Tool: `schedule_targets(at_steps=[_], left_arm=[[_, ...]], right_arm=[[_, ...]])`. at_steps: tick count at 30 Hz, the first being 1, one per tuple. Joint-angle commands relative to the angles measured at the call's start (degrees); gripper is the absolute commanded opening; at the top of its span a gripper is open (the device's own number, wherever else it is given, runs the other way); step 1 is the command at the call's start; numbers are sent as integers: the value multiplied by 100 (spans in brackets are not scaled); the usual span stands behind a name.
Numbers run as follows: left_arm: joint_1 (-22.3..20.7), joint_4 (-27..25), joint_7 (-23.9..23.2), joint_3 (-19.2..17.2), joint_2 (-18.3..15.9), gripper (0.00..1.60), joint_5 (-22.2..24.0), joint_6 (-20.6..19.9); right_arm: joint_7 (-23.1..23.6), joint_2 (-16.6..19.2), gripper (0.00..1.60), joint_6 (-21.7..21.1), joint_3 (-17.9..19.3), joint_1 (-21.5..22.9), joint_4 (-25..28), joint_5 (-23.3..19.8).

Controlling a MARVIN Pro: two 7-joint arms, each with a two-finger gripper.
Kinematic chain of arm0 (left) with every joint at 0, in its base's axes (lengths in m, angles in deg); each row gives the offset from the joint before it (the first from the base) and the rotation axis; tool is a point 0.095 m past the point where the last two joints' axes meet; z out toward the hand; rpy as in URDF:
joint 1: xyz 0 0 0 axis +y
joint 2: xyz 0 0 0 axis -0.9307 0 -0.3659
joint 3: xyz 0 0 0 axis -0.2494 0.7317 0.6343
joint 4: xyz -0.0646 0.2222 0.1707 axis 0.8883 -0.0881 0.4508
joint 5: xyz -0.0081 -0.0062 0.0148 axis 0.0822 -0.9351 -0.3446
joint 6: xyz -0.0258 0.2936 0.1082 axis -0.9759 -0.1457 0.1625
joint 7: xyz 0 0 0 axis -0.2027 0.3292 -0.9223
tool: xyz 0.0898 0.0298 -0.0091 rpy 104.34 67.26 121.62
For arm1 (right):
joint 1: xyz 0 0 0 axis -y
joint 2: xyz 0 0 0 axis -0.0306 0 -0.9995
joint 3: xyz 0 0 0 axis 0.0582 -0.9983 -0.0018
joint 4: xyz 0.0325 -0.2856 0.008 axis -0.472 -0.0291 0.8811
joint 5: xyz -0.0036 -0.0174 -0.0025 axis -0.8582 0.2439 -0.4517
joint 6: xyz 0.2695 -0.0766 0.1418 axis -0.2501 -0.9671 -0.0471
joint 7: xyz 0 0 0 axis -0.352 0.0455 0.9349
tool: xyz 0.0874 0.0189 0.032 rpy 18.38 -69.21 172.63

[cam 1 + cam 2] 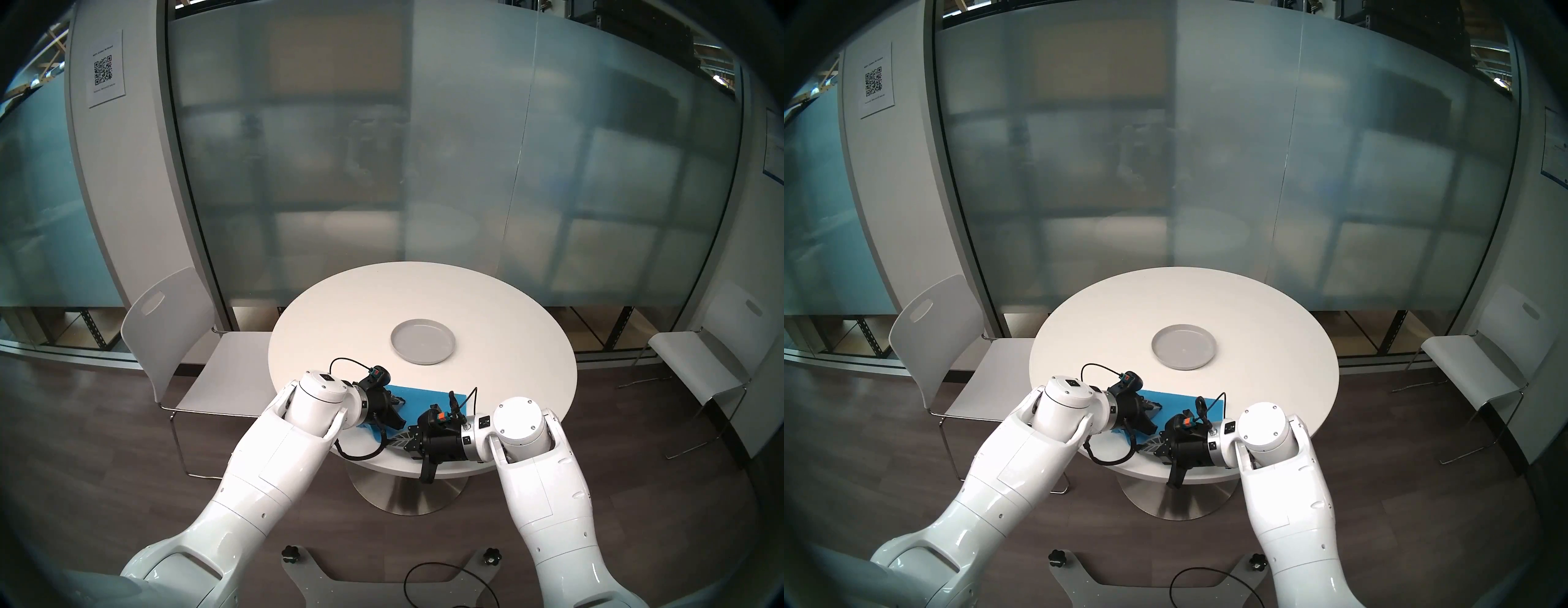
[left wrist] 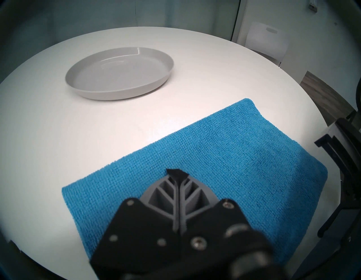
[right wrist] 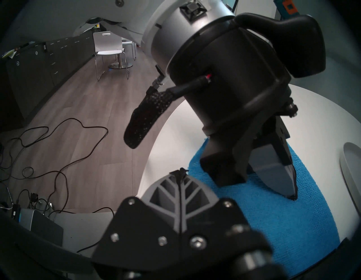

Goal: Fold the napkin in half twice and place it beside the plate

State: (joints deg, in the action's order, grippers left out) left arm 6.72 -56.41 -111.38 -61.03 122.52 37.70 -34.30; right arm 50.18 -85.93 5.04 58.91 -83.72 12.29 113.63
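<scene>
Left gripper (image 2: 176,174) closed, empty | right gripper (image 3: 180,172) closed, empty | napkin (image 2: 224,156) flat | QR sheet (image 1: 106,68) text unreadable

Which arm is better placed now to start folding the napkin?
Probably the left: its gripper hangs shut directly over the napkin, while the right gripper sits at the napkin's near edge.

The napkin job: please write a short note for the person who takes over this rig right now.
Left claw: shut, empty, above the napkin, apparently not touching.
Right claw: shut, empty, over the table edge at the napkin's near end.
Napkin: flat on the table's near side, a long rectangle that looks folded; how many folds cannot be told.
Plate: empty, farther back, apart from the napkin.
Done: probably the first fold.
Left: probably the second fold, then place the napkin beside the plate.
</scene>
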Motion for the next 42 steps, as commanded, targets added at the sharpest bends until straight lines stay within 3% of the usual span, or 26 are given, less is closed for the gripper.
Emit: schedule_targets(at_steps=[1,21,30,42], left_arm=[[-64,82,-37,-10,-11,0,8,39],[-66,191,-98,-28,-101,0,-38,126],[0,119,-118,-38,-123,0,-42,148],[115,-47,-104,-47,-143,0,-94,162]], right_arm=[[-19,-18,0,-34,27,33,156,-6],[39,235,0,-181,592,-115,685,-48],[-358,88,0,-97,1105,-159,826,-254],[-418,145,0,-133,1598,-257,1045,-342]])
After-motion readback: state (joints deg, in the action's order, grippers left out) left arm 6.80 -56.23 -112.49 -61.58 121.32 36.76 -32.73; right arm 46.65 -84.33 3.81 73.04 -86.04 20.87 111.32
